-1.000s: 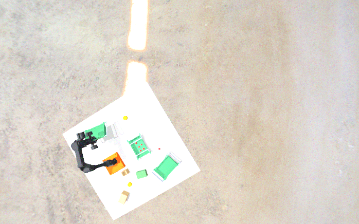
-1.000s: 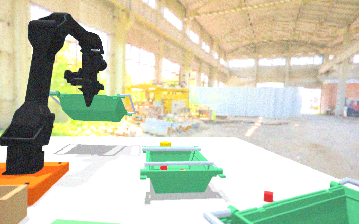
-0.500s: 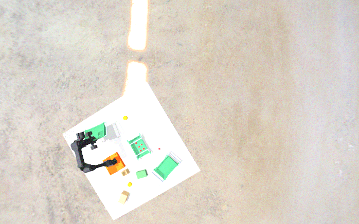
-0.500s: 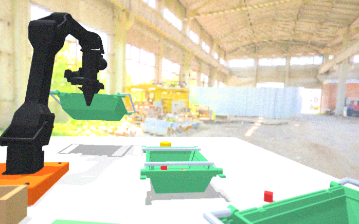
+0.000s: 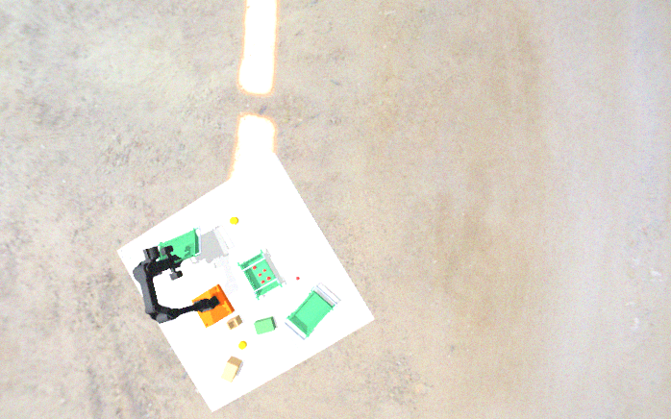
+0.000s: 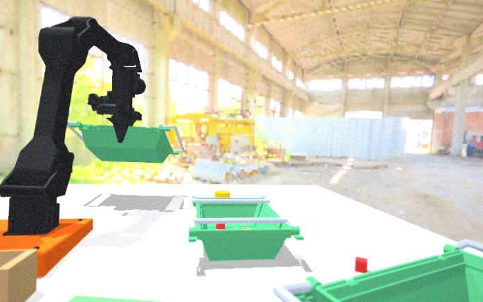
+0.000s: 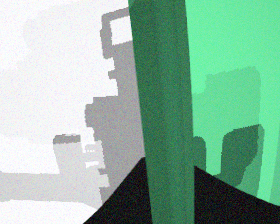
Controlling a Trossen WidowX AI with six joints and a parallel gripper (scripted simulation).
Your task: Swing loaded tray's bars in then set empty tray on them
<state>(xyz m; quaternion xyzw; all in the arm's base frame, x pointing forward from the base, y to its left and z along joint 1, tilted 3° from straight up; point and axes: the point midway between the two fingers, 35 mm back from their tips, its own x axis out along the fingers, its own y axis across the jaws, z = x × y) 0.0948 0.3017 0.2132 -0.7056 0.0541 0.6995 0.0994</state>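
Nearest in the exterior view: corner of a third green tray [image 6: 416, 279], a tan box [image 6: 3, 271], a stray red block [image 6: 361, 264]. Further back, mid-table [image 6: 348, 224], the loaded tray [image 6: 241, 240], both wire bars [image 6: 240, 221] lying across its top, red blocks [image 5: 261, 274] inside. Behind it, a yellow puck [image 6: 222, 194]. To the left, the orange base [image 6: 63, 234] carrying the black arm [image 6: 50, 112]. High above the table, well apart from the loaded tray, the empty tray [image 6: 138, 144], slightly tilted, its near wall pinched by the gripper [image 6: 120, 136]. Below it, only shadow.
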